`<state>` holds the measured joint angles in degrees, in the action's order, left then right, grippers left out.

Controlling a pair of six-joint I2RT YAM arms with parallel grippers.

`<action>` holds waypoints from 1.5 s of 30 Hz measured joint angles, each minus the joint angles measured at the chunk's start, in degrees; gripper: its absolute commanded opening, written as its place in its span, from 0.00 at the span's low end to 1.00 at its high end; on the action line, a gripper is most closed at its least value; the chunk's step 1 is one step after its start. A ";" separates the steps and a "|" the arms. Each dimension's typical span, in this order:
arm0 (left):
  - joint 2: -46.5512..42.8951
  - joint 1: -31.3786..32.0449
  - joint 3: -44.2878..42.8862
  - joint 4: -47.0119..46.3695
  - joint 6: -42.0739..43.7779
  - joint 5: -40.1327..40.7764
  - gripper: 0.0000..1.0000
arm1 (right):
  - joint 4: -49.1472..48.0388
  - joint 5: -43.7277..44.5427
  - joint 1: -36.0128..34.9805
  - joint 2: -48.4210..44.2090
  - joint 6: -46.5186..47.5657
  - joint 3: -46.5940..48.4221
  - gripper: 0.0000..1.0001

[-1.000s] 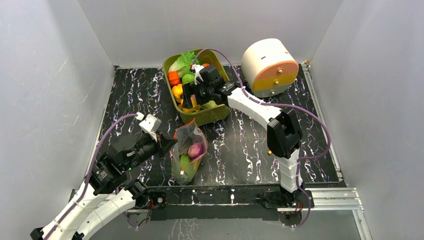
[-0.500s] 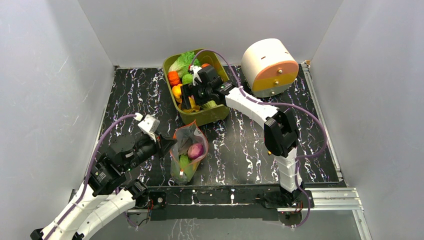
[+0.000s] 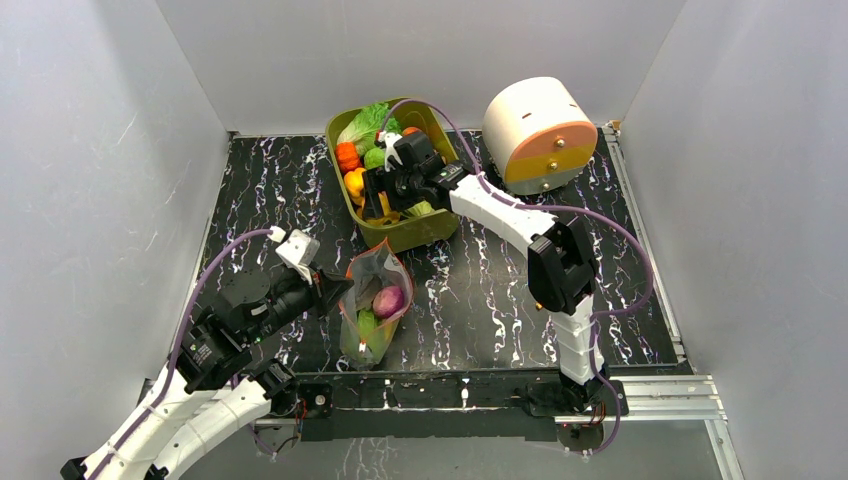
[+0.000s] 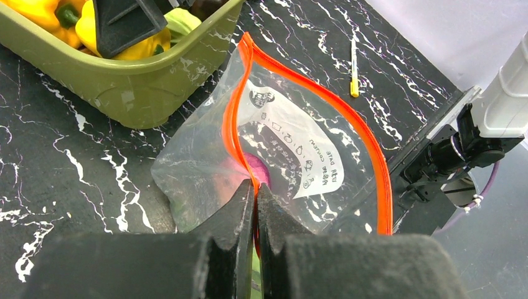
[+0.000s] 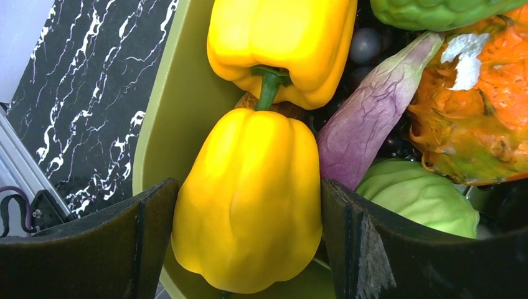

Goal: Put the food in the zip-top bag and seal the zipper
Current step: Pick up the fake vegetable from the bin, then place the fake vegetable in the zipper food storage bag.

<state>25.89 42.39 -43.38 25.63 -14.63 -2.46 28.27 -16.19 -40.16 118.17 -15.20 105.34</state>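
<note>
The clear zip-top bag (image 3: pixel 370 300) stands on the black marbled table near the front, its mouth open. My left gripper (image 3: pixel 335 290) is shut on the near side of its red-orange zipper (image 4: pixel 367 149), the jaws (image 4: pixel 255 187) pinching the strip. A purple onion (image 3: pixel 389 300) and a green piece (image 3: pixel 367 325) lie inside. My right gripper (image 3: pixel 378 195) reaches into the olive-green tub (image 3: pixel 420 232); its fingers (image 5: pixel 246 193) press both sides of a yellow pepper (image 5: pixel 249 199) that still rests in the tub.
The tub also holds a second yellow pepper (image 5: pixel 280 37), a purple pointed piece (image 5: pixel 367 124), an orange piece (image 5: pixel 479 112) and green pieces (image 5: pixel 417 193). A white-and-orange cylinder (image 3: pixel 538 133) stands at the back right. A small yellow stick (image 4: pixel 353 68) lies on the table.
My right gripper has shifted slightly left and lower in the tub, settling around the yellow pepper. My left gripper still holds the bag's edge.
</note>
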 measured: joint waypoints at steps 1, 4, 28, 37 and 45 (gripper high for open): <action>0.00 0.00 0.00 0.04 -0.07 0.00 0.00 | 0.00 0.17 0.00 -0.07 0.00 -0.02 0.66; 0.02 0.00 0.00 0.13 -0.44 0.04 0.00 | 0.17 1.46 0.00 -0.87 -0.02 -0.17 0.61; 7.06 0.00 -0.94 -4.24 -3.02 -1.73 0.00 | 1.44 10.32 0.76 -27.19 -0.07 -11.89 0.54; 12.59 0.00 -2.78 -7.76 -4.50 -2.91 0.00 | -0.24 4.31 0.81 -43.43 -1.51 -23.06 0.55; 16.11 0.00 -3.61 -10.86 -6.60 -4.00 0.00 | -5.77 -7.80 0.79 -50.56 -6.14 -33.20 0.55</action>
<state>42.00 42.39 -46.98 14.76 -21.23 -6.46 22.50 -23.99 -39.38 67.61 -21.34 72.14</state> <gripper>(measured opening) 0.010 0.748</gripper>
